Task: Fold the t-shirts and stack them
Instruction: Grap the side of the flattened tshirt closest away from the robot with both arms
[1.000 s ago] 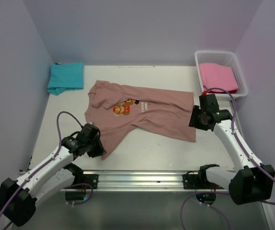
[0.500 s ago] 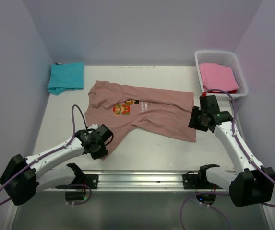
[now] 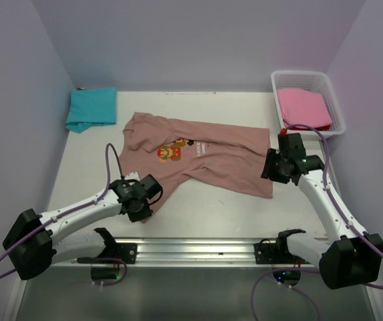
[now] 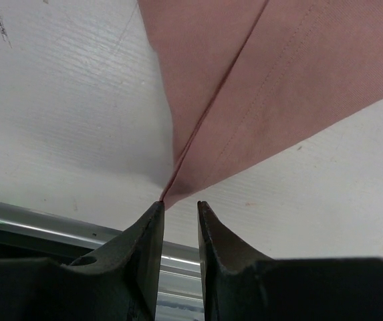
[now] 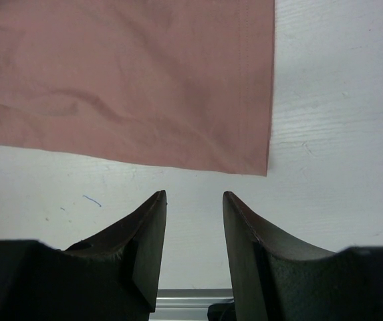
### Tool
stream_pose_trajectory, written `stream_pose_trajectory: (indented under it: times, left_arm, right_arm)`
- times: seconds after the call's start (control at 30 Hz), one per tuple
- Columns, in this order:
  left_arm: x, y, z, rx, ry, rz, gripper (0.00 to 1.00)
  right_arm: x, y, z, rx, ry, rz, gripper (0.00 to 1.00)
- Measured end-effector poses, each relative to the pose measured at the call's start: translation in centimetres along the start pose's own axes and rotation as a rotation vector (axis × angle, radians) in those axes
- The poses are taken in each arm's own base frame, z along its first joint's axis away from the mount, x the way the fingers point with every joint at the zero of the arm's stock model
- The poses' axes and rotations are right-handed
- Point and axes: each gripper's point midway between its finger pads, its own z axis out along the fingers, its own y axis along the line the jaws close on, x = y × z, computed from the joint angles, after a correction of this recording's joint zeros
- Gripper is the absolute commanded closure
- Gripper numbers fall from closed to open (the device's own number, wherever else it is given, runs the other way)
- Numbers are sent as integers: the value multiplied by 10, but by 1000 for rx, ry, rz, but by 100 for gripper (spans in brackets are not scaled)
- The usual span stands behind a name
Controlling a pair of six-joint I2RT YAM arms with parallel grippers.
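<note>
- Salmon shirt (image 3: 198,157) lies spread flat on table (image 3: 211,214).
- Left claw (image 4: 180,204): narrow gap, empty, tips at shirt's near-left corner.
- Right claw (image 5: 194,194): moderate gap, empty, just short of near-right corner.
- Teal shirt (image 3: 92,108) back-left; pink and red shirts in basket (image 3: 335,100).

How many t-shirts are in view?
4: a brown t-shirt spread out in the middle, a teal t-shirt folded at the far left corner, and a pink t-shirt on top of a red one in the white basket. Others may be hidden under it.
</note>
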Motion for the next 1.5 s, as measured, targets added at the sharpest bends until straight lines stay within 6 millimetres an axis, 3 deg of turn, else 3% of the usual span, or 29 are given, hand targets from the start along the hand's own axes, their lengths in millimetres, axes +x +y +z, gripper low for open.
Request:
stream_pose_trajectory:
  times: [0.53,0.7,0.8,0.87,1.1,1.2,1.3,1.5]
  left_arm:
    - [1,4,14,-72,4,19,71]
    - [6,-1,23,-52,19,16,87]
    - [7,-3,24,-42,21,14,90]
    - [7,-3,24,-40,20,14,100]
    - [5,-4,20,-27,15,30,100]
    - [-4,-16,6,9,-9,52,100]
    - [-23,-40,-22,98,-70,64,100]
    - [-68,-73,-84,237,-215,64,100]
  right_arm:
    - [3,4,-6,-26,-25,-12,57]
    - [3,6,-10,-38,-36,-18,60]
    - [3,6,-11,-40,-40,-18,61]
    - [3,6,-11,-40,-40,-19,64]
    - [3,5,-10,-31,-40,-19,61]
    - [3,-2,-7,15,-39,-7,49]
    - [8,-16,2,104,-5,7,36]
    - [18,-38,11,247,48,59,35]
